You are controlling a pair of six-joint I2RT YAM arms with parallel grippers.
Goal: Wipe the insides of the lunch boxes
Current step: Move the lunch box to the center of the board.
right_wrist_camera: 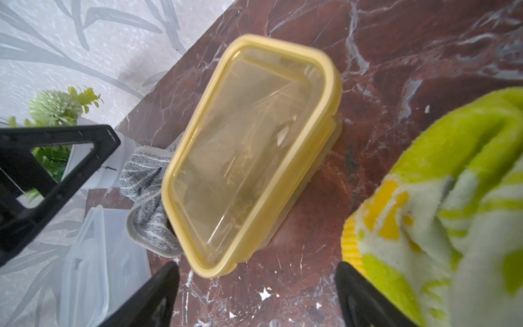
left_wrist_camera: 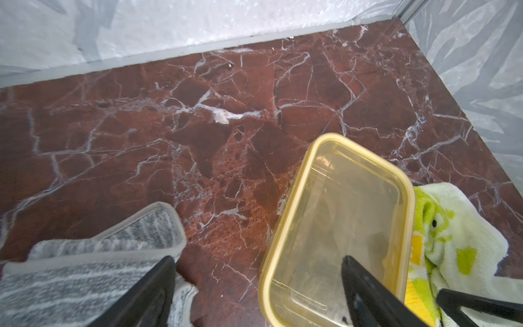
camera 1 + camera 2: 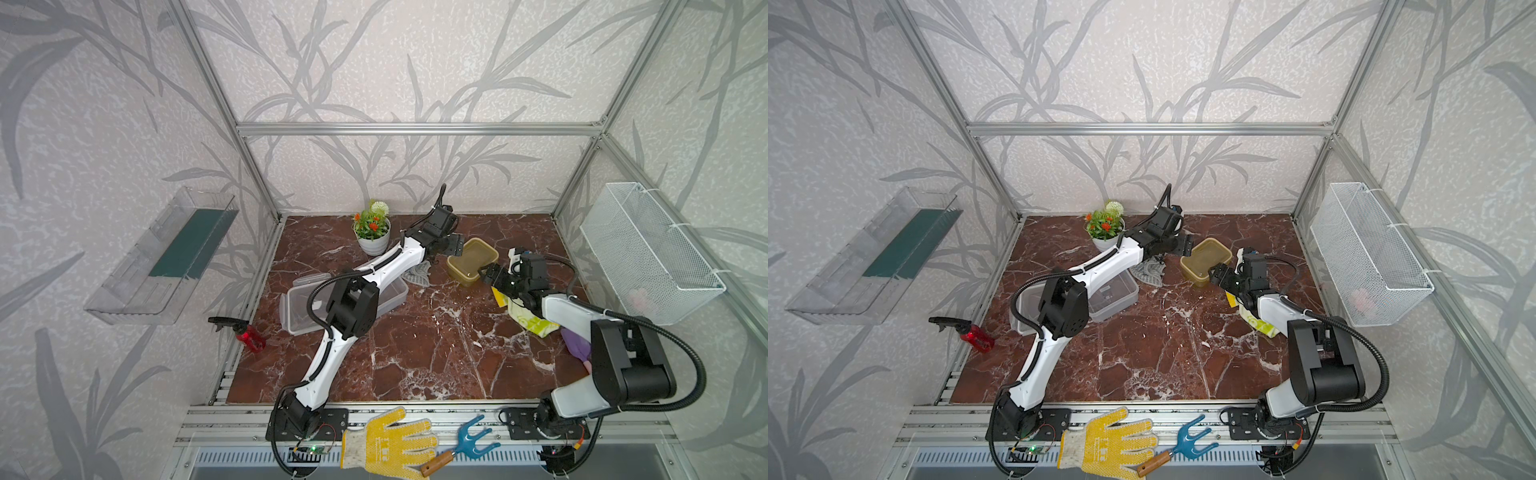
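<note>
Fingers, left gripper [image 2: 256, 286]: spread wide with nothing between them; in the left wrist view one finger hangs over the grey cloth [image 2: 93, 269], its partner over the amber lunch box [image 2: 339, 226].
Fingers, right gripper [image 1: 256, 294]: also parted and empty, poised just short of the amber box's near end (seemingly lined up to take its rim or lid).
Amber lunch box [image 3: 473, 261]: upright on the marble table [image 3: 415, 353], toward the back, between the two grippers; its amber lid looks seated, so the inside cannot be reached yet.
Clear lunch box [image 3: 299, 307]: on the table's left part, largely hidden under the left arm, with a lid visible at its back edge; whether it is open I cannot tell.
Grey cloth, reason: lies just beside the amber box, within the left gripper's reach, likely the wiping rag.
Yellow-green towel [image 1: 452, 198]: bunched beside the right gripper, touching nothing it holds.
Step, judged: opening or steadying the amber box before any wiping.
</note>
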